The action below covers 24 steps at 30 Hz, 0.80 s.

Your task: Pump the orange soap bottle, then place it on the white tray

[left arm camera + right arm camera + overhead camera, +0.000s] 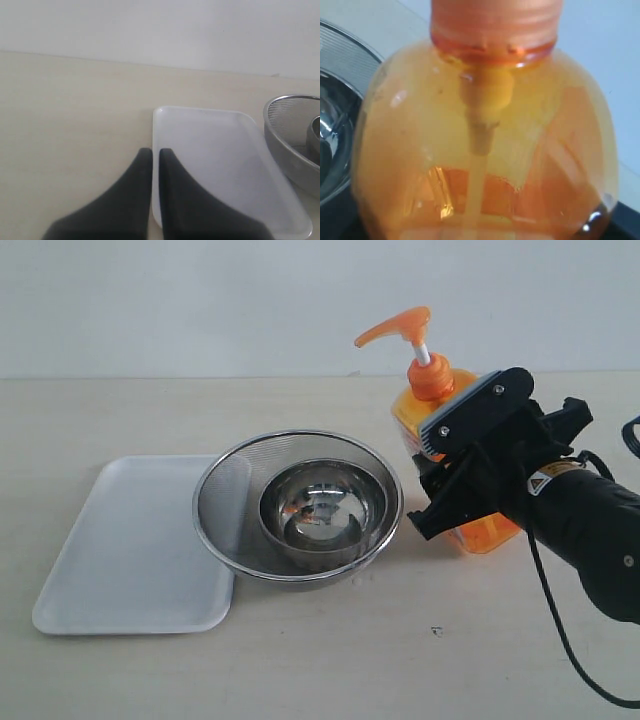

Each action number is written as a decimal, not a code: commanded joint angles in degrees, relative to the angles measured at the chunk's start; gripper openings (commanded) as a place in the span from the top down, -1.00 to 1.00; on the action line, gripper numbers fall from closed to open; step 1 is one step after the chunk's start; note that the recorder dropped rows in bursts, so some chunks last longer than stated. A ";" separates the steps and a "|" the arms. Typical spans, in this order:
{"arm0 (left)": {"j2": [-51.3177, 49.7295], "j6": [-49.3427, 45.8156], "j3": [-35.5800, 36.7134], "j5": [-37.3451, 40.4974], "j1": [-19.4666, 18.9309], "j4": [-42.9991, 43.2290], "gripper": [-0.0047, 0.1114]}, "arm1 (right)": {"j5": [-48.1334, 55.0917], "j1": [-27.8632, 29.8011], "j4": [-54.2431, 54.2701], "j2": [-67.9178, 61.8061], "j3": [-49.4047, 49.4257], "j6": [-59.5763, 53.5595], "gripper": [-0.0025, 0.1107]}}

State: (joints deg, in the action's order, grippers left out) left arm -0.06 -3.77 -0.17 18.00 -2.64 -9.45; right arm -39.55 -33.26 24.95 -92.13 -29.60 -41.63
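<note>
Table (330, 660) bears one tray (120, 540), strainer (225, 505), bowl (325, 510); right fingers (470, 410) pinch one orange soap bottle (432, 380), left fingers (125, 200) together.

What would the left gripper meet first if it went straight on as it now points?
Probably the rim of the white tray: the shut fingers of the left gripper point right at its edge. Depth is unclear, so it could be the bare table beside it.

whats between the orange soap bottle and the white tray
A round steel mesh strainer with a steel bowl nested inside it; the exterior view shows this best.
</note>
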 commanded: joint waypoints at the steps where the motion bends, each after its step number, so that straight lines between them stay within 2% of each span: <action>1: 0.06 0.32 0.17 -0.14 -0.16 -0.63 0.84 | 4.05 0.05 0.17 0.04 0.13 -2.51 0.96; 24: 0.06 0.32 0.17 -0.14 -0.16 -0.63 0.84 | 4.67 0.05 0.17 0.04 0.13 -2.56 0.96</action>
State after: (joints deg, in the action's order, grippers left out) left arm -0.06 -3.77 -0.17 18.00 -2.64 -9.45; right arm -38.48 -33.26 24.56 -91.91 -29.60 -43.67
